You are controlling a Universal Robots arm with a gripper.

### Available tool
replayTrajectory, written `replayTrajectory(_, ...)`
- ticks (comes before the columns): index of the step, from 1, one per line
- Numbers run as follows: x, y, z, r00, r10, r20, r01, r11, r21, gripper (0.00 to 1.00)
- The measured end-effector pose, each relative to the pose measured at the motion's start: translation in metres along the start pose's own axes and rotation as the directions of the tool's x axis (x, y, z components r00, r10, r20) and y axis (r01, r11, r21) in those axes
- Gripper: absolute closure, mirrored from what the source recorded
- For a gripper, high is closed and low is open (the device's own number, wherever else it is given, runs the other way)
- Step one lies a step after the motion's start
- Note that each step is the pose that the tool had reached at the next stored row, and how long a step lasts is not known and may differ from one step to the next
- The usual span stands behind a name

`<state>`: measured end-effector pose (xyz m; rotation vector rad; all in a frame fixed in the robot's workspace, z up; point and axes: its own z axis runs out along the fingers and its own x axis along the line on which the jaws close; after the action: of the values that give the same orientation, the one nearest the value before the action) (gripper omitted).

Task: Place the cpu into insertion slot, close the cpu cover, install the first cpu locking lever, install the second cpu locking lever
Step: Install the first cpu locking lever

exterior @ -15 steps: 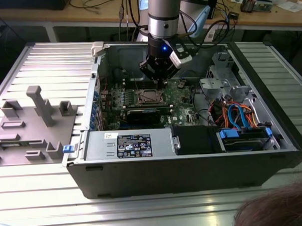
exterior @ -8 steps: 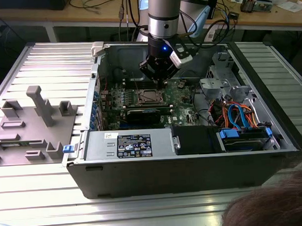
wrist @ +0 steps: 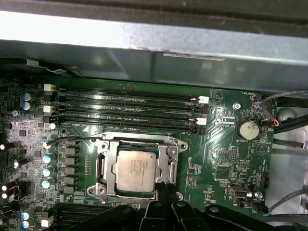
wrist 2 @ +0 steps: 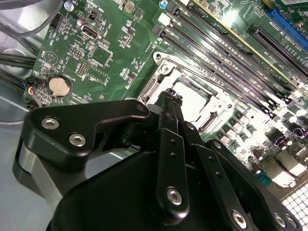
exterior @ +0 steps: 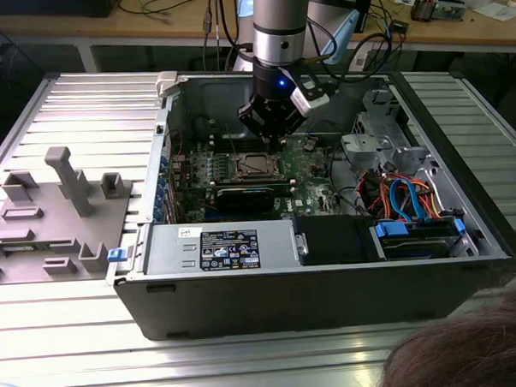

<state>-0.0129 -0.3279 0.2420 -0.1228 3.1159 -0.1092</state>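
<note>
The cpu [wrist: 137,169], a silver-grey square chip, lies in the insertion slot [exterior: 257,165] on the green board. The cpu cover [wrist: 108,162], a silvery frame, lies flat around it with the chip showing through its cut-out. A thin wire locking lever [wrist: 72,139] stands up from one corner of the socket, raised off the board. My black gripper [wrist 2: 171,97] hangs just above the socket's edge on the coin-battery side, fingers [wrist: 163,191] shut together with nothing seen between them. In the exterior view the gripper [exterior: 272,133] is inside the open computer case, just behind the socket.
Narrow memory slots [wrist: 130,110] run beside the socket, and a coin battery [wrist: 248,129] sits on the other side. A black expansion card [exterior: 245,197], the power supply [exterior: 217,247] and coloured cables [exterior: 404,196] fill the case. Grey fixtures [exterior: 53,211] stand at the exterior view's left. A person's hair [exterior: 470,347] shows at the front.
</note>
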Motion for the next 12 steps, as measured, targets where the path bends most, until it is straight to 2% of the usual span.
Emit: replayTrajectory(12, 0.0000, 0.0000, 0.0000, 0.9999, -0.017, 0.0012, 0.017, 0.9999, -0.0002, 0.89)
